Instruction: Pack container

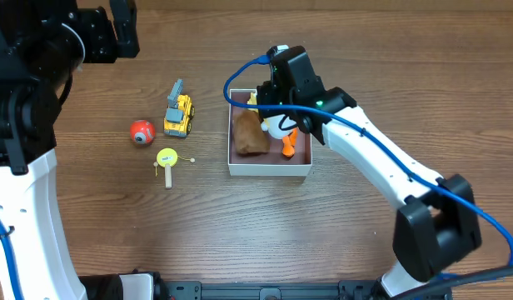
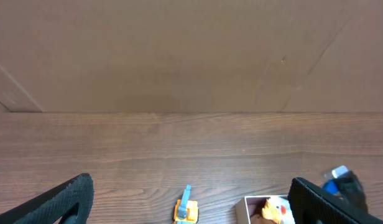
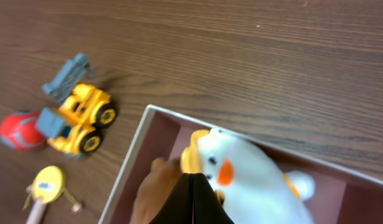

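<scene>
The container point(image 1: 269, 172) sits on the wooden table point(image 1: 240, 233) right of centre, holding 2 toys: a brown figure point(image 1: 249, 135) on its left side and a white duck point(image 3: 247, 174) with orange feet beside it. The right gripper point(image 3: 193, 200) hangs over the box's interior, its 2 fingers pressed together just above the toys. The left gripper point(image 1: 115, 37) is well apart at the table's far left corner, fingers point(image 2: 64, 200) spread wide on nothing; a yellow toy truck point(image 1: 178, 115), red ball point(image 1: 141, 132) and yellow rattle point(image 1: 166, 157) lie left of the container.
</scene>
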